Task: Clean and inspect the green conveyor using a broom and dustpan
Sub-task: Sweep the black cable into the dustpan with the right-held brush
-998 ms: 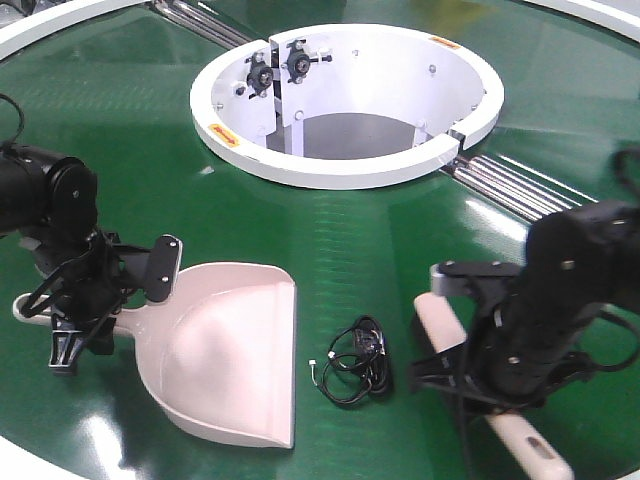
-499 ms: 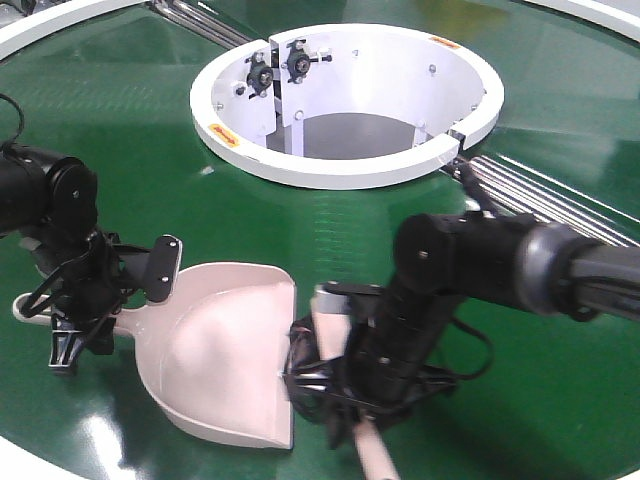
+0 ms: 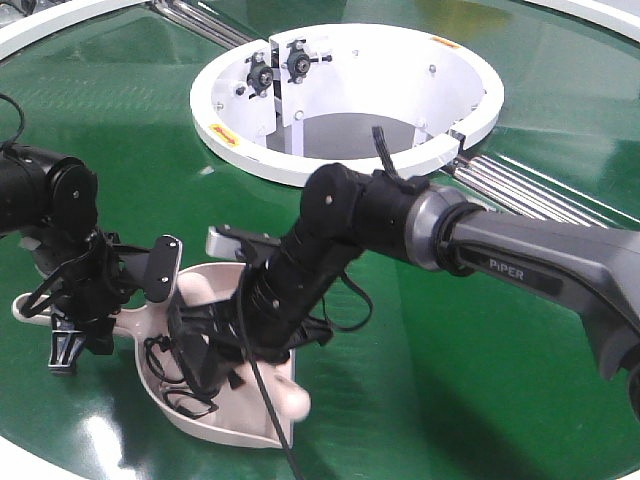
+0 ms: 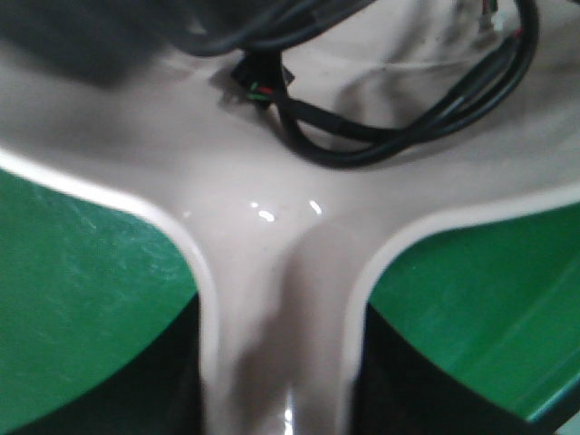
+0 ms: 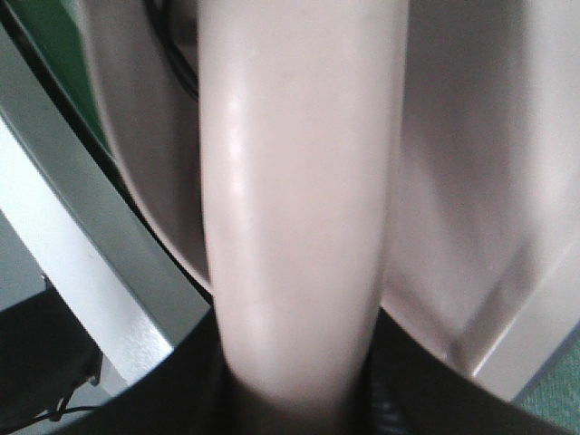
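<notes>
The beige-pink dustpan lies on the green conveyor at the front left. My left gripper is shut on its slim handle. My right gripper is shut on the broom and hangs over the dustpan's scoop; the broom's rounded handle end pokes out at the scoop's front lip. A tangled black cable lies inside the scoop, and it also shows in the left wrist view. The broom's bristles are hidden.
The white ring-shaped central opening sits behind the arms. Steel rollers run from it to the right, and more to the back left. The belt's white front rim is just below the dustpan.
My right arm has swept left across the belt with the broom, and the black cable has gone from the belt into the dustpan's scoop. My left gripper and the dustpan have held still.
</notes>
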{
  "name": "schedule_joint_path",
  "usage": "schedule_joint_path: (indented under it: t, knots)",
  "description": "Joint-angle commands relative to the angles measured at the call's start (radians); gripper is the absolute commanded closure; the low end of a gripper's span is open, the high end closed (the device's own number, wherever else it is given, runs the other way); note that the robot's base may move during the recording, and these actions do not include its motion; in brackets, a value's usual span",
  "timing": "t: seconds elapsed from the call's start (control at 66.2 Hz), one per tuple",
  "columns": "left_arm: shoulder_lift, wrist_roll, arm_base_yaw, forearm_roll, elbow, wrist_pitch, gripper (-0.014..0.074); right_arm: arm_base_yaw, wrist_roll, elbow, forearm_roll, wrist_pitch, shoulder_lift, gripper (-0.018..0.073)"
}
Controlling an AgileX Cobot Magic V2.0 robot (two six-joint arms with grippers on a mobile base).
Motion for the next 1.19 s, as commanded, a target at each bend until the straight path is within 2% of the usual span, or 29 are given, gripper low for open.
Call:
schedule_joint_path:
  t: [0.0,0.136,0.363,0.484,0.62,0.816,0.937,1.179]
  knots:
    - [-0.048,0.003,-0.007,0.000,-0.027,0.018,0.0603,-0.020,-0.012,-0.050,0.007,0.008,-0.063,0.0564]
    - [-0.048,0.003,-0.007,0.000,-0.027,0.019,0.0603,-0.058,-0.006,-0.050,-0.067,0.034,-0.088,0.0564]
    - [-0.048,0.003,-0.007,-0.006,-0.027,0.019,0.0603,-0.127,0.043,-0.050,-0.286,0.041,-0.199,0.0564]
    - [-0.048,0.003,-0.007,-0.006,-0.027,0.019,0.0603,-0.185,0.040,-0.050,-0.358,0.064,-0.266,0.0562]
    - [-0.048,0.003,-0.007,-0.006,-0.027,0.019,0.0603,-0.279,0.008,-0.024,-0.390,0.078,-0.350,0.0561]
    - [-0.048,0.003,-0.007,-0.006,-0.027,0.019,0.0603,-0.427,-0.051,0.142,-0.461,0.046,-0.498,0.0561]
    - [-0.048,0.003,-0.007,-0.006,-0.027,0.019,0.0603,-0.533,-0.056,0.284,-0.511,-0.051,-0.606,0.0561]
    - [-0.048,0.003,-0.007,-0.006,-0.027,0.019,0.0603,-0.658,-0.067,0.498,-0.590,-0.141,-0.668,0.0561]
